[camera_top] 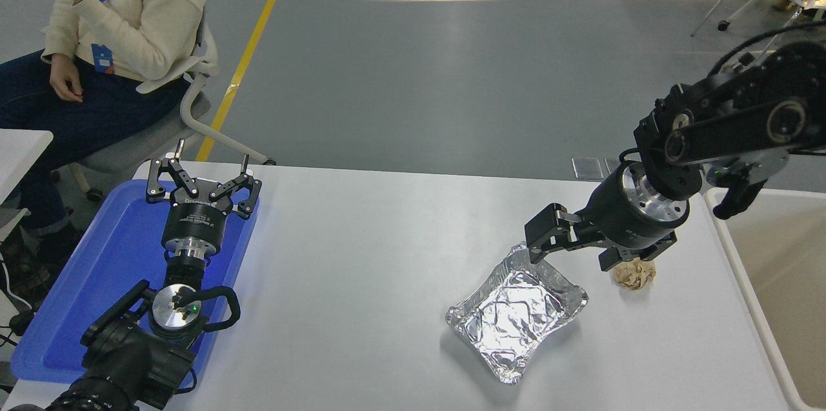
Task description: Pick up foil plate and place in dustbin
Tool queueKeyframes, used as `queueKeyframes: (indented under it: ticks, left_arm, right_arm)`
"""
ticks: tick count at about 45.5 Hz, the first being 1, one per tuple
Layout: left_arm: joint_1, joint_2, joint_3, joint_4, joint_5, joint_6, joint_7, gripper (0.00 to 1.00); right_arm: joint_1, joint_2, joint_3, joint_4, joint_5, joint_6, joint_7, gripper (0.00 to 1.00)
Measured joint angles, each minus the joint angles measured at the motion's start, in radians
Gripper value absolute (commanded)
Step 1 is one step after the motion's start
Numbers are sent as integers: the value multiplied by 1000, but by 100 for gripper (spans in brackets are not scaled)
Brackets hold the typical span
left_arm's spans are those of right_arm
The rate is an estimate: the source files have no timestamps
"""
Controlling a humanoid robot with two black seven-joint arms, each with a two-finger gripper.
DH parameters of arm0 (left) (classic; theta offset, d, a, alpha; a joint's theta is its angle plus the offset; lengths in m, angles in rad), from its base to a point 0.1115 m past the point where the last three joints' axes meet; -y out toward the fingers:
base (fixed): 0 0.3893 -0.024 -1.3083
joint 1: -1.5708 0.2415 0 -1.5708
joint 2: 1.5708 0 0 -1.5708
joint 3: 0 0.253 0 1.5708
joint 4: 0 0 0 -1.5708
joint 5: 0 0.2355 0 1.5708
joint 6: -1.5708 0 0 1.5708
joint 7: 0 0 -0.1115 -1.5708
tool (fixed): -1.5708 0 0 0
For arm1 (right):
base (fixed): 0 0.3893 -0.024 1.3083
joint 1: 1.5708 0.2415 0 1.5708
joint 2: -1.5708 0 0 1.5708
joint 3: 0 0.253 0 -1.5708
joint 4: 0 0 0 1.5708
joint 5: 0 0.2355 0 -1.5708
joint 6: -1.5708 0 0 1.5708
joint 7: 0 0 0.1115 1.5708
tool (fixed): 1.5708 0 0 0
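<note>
The foil plate point(516, 314), a crinkled silver tray, lies on the white table right of centre. My right gripper point(574, 255) hangs open well above the plate, tilted down. In the head view, one finger lines up with the plate's far left corner, and the other shows near a paper ball. Nothing is between its fingers. The dustbin point(774, 262), off-white rim and beige inside, stands at the table's right edge, right of the gripper. My left gripper point(203, 179) is parked open over the blue tray at the lower left.
A small crumpled tan paper ball point(635, 273) lies just right of the foil plate, under the right gripper's wrist. A flat blue tray point(97, 282) covers the table's left end. A person sits on a chair point(187, 101) beyond the far left corner.
</note>
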Motion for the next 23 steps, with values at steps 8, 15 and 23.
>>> queueKeyframes:
  ticks: [8,15,23]
  left_arm:
    - [0,0,0,0,0,0,0,100]
    - [0,0,0,0,0,-1,2,100]
    - [0,0,1,0,0,-1,2,100]
  right_arm:
    - [-59,6,-5,2,-5,-76,-2,100]
    - [-111,9,-9,3,-8,-142,-4,100]
    - [-176,10,-11,4,-9,-216,-6,100]
